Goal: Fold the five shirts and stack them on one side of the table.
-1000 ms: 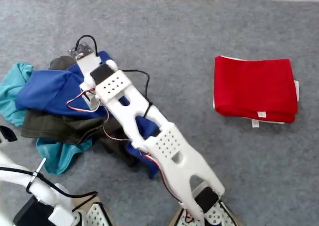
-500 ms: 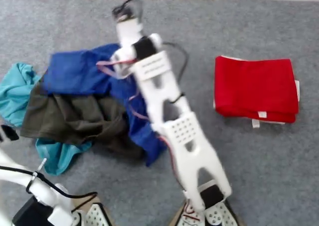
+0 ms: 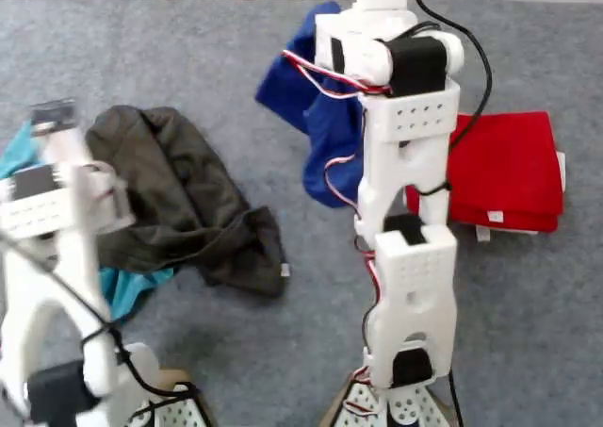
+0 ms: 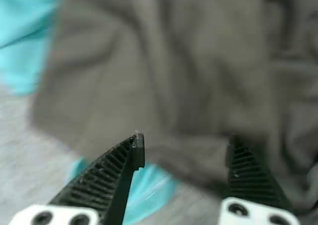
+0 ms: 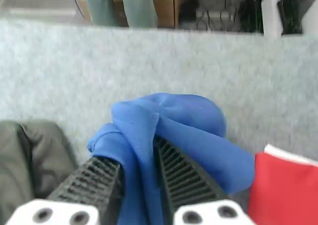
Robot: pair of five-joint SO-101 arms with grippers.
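My right gripper point(image 5: 139, 158) is shut on the blue shirt point(image 5: 169, 130) and holds it up over the far middle of the table; in the high view the blue shirt point(image 3: 311, 106) hangs just left of that arm. The folded red shirt point(image 3: 499, 168) lies at the right. A dark olive shirt point(image 3: 184, 196) lies crumpled at the left, on top of a teal shirt point(image 3: 127, 290). My left gripper point(image 4: 186, 153) is open, hovering over the olive shirt point(image 4: 164, 66), with teal shirt point(image 4: 30, 41) showing beside it.
The grey felt table point(image 3: 188, 50) has free room at the far left and along the near middle. The right arm's white links point(image 3: 405, 257) stand across the middle, partly covering the red shirt's left edge. A white label point(image 3: 285, 270) sticks out of the olive shirt.
The right arm swung the blue shirt off the pile, up and to the right toward the far middle. The left arm moved from the near-left corner to above the olive shirt.
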